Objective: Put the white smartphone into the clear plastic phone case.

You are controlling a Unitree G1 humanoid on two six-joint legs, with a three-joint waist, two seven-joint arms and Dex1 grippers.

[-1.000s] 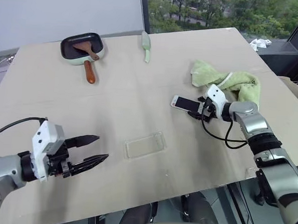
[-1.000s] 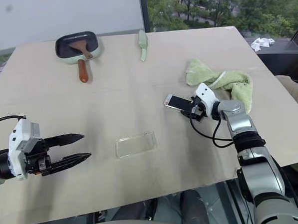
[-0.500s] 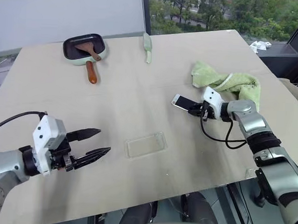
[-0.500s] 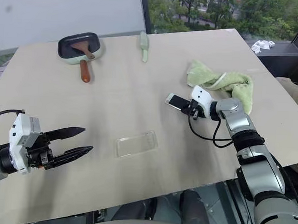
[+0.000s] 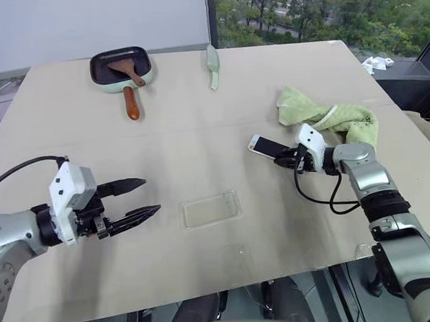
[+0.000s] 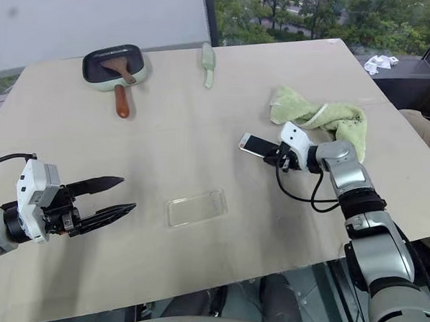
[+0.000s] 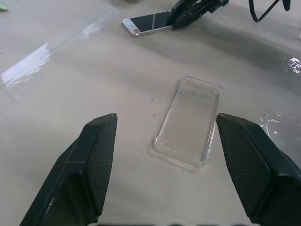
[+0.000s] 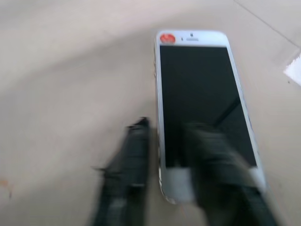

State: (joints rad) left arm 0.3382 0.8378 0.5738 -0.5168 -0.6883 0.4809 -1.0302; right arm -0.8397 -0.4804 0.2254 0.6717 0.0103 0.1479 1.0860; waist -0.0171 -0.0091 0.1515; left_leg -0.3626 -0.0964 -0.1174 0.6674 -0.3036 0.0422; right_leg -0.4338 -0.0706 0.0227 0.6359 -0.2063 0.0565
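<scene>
office-like room: big window [image 5: 330,19] over treetops, covered table [image 5: 202,131].

Left pincer [image 5: 137,199] hovers near tabletop's near-left edge, fingers spread wide, empty. Right arm extended in from right edge; right pincer [image 5: 286,158] low, finger spacing unclear.

right gripper [image 8: 171,188] blurred, grip on white smartphone [image 8: 202,94] perhaps unclear
</scene>
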